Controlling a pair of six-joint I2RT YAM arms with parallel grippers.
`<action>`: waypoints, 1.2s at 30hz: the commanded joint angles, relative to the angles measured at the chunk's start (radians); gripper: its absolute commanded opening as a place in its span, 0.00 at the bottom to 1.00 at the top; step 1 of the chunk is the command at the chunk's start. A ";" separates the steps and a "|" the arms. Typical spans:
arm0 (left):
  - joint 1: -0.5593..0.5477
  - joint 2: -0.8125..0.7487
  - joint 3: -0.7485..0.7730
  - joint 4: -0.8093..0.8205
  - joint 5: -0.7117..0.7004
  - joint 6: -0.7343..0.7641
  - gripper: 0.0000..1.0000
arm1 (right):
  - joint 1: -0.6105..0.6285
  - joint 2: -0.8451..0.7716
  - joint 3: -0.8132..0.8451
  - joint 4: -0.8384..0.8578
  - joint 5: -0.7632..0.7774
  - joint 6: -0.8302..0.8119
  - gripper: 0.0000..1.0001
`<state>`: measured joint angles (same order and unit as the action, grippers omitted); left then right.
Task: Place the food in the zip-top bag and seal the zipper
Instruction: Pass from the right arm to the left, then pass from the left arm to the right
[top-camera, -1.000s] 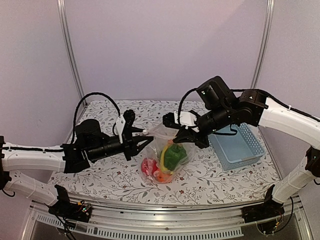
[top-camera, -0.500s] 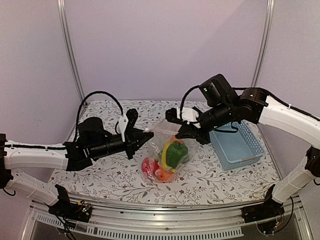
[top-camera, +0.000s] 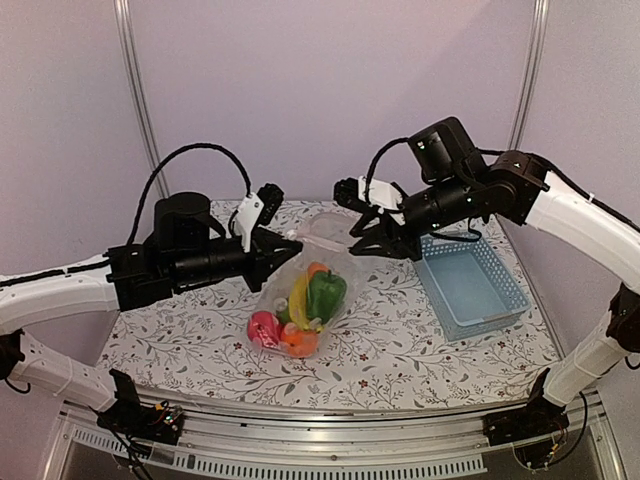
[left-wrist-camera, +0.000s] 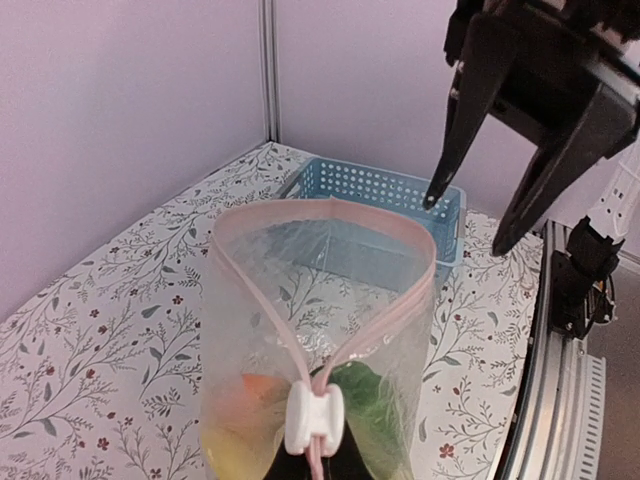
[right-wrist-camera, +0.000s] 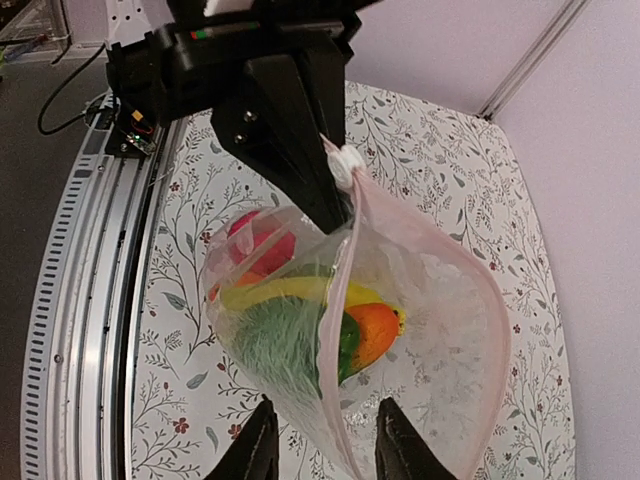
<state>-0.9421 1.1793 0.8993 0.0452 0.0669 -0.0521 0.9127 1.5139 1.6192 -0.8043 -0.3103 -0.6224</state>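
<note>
The zip-top bag (left-wrist-camera: 300, 290) hangs mouth-up in the middle of the table (top-camera: 420, 360). Its long axis slants from the held top corner down and toward the near-left, where the loaded bottom sits at the cloth. The pink zipper (left-wrist-camera: 330, 205) stands open in one wide loop, facing up and across toward the right arm, and its two sides meet at the white slider (left-wrist-camera: 313, 420).

The left gripper (top-camera: 285, 255) is clamped tight on that slider. The right gripper (top-camera: 381, 248) has its fingers parted and nothing between them; it hovers just beyond the far end of the mouth, apart from the plastic.

Through the bag I count five pieces of food: one green pepper (top-camera: 326, 292), one yellow banana (top-camera: 298, 302), one red-pink fruit (top-camera: 263, 328), one orange (top-camera: 298, 341) and one orange piece (top-camera: 316, 268) higher up. Any more would be hidden behind these.

One light blue slatted basket (top-camera: 468, 292) sits at the right of the table, well apart from the bag.

The table wears a white cloth printed with small leafy sprigs. Plain lilac walls (top-camera: 330, 100) close it in, with two metal uprights — left (top-camera: 140, 110) and right (top-camera: 527, 90) — and an aluminium rail (top-camera: 330, 440) along the near edge.
</note>
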 joint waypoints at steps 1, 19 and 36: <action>0.004 0.034 0.077 -0.152 0.015 -0.002 0.01 | -0.003 -0.003 0.105 -0.059 -0.127 -0.044 0.36; -0.056 -0.022 0.140 -0.327 -0.003 0.031 0.06 | 0.032 0.199 0.205 0.065 -0.254 -0.087 0.63; -0.071 -0.097 0.094 -0.292 -0.059 0.018 0.11 | 0.066 0.296 0.234 0.057 -0.158 -0.052 0.25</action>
<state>-0.9997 1.1110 1.0107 -0.2817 0.0257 -0.0364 0.9756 1.7893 1.8263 -0.7551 -0.5213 -0.7090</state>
